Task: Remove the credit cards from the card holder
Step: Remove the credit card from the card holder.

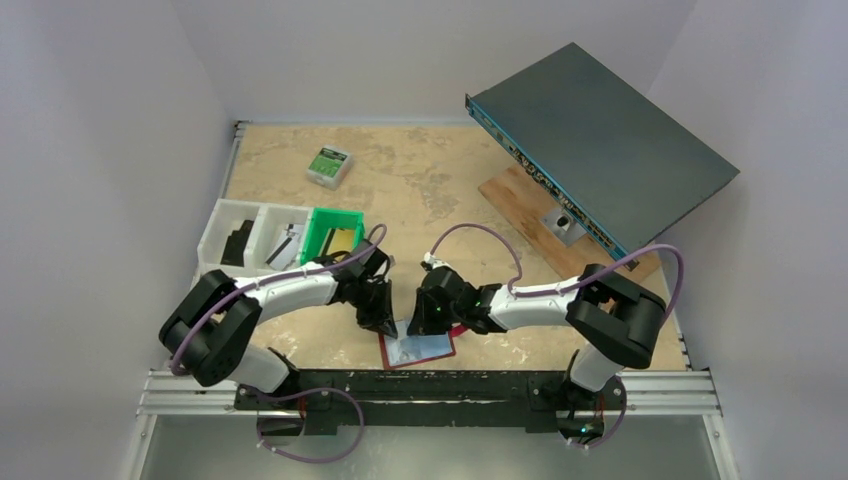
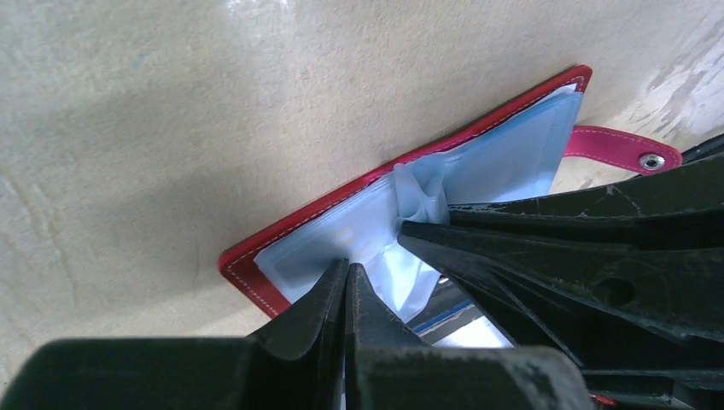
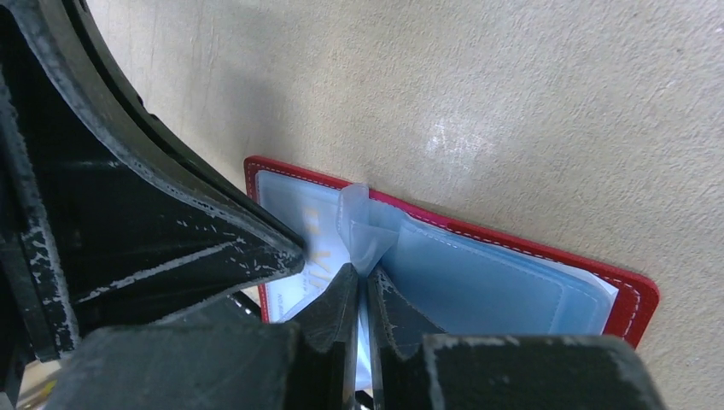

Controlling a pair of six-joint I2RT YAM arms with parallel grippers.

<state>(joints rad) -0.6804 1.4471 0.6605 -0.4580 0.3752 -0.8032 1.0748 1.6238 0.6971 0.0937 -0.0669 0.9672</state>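
Card holder (image 1: 418, 350) lies open under both claws; left gripper (image 2: 346, 272), right gripper (image 3: 363, 280) each pinch a sleeve (image 2: 418, 192); part sleeves slowly, no tearing.

Looking like a robotics lab cell: sitting boxed in by plain white walls (image 1: 100, 150), over a scuffed tan tabletop (image 1: 430, 180). Showing a metal mounting rail (image 1: 670, 390), a rack-style electronics unit (image 1: 610, 150) and parts bins (image 1: 240, 204).

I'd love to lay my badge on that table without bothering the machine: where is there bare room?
The widest bare patch lies mid-table, between the small box, the green bin and the wooden board. The near edge is crowded: the left pincer and right pincer meet on the card holder.
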